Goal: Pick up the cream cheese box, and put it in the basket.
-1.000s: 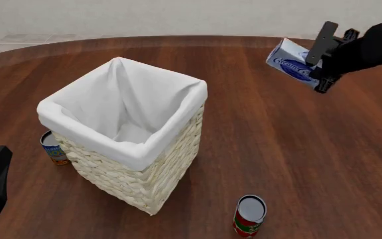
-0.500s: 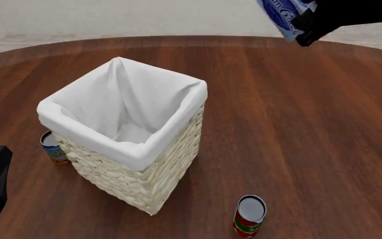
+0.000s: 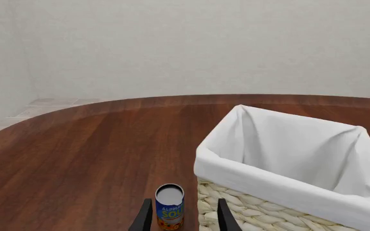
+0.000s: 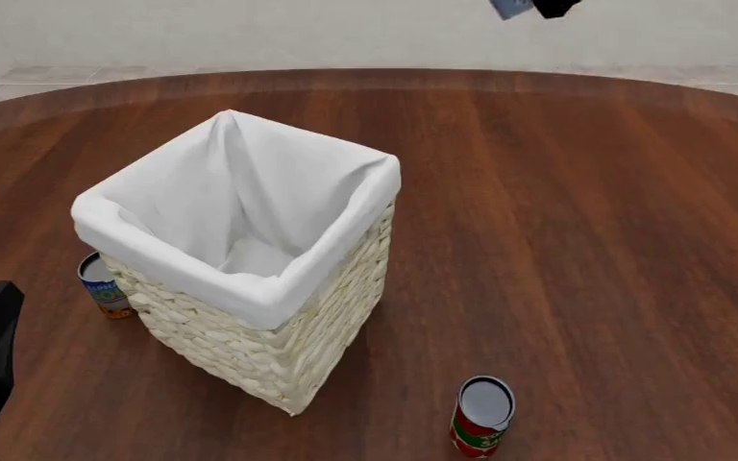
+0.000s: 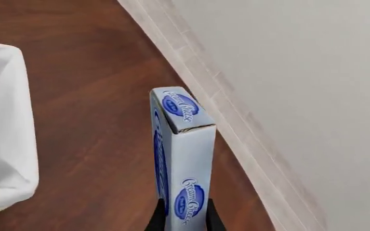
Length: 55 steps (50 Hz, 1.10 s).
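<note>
black right gripper [image 5: 179,214] fingers clamped on cream cheese box [image 5: 181,154], held high, well apart from basket [image 4: 273,298]. left gripper [image 3: 183,216] fingers apart, idle near can [image 3: 169,207]. advice: carry box above liner opening before letting go.

The cream cheese box [image 5: 183,159] reads "Cream Cheese".

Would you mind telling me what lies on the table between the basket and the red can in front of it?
Nothing: in the front view, only bare wood separates the basket from the red can.
</note>
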Available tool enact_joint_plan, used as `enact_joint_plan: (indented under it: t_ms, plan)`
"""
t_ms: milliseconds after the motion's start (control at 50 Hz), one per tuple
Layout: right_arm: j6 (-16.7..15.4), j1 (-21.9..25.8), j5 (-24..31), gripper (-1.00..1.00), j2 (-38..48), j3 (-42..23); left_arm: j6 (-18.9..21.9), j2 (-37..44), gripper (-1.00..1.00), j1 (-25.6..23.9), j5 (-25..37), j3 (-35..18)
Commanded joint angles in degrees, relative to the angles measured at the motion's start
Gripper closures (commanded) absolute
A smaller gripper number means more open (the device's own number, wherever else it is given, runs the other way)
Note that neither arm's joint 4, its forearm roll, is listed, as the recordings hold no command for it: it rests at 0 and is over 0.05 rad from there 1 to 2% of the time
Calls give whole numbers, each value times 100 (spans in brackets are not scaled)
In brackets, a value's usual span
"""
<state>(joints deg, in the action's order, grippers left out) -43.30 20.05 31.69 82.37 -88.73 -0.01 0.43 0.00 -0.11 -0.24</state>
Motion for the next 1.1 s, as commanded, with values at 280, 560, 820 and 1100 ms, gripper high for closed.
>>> enact_joint_plan:
  t_ms: [280,560,820,1100]
  plan:
    - [-268,693,1107,100,884,-1496,1,-1,-100,-1,0,0]
    - [-520,919,1705,100,1561,-2465,1,0,-100,0,0,0]
    - [-668,1379,2235,100,1814,-3184,-1,0,-100,0,0,0]
    - [-788,1799,2014,100,1679,-2497,-1,-1,-100,0,0,0]
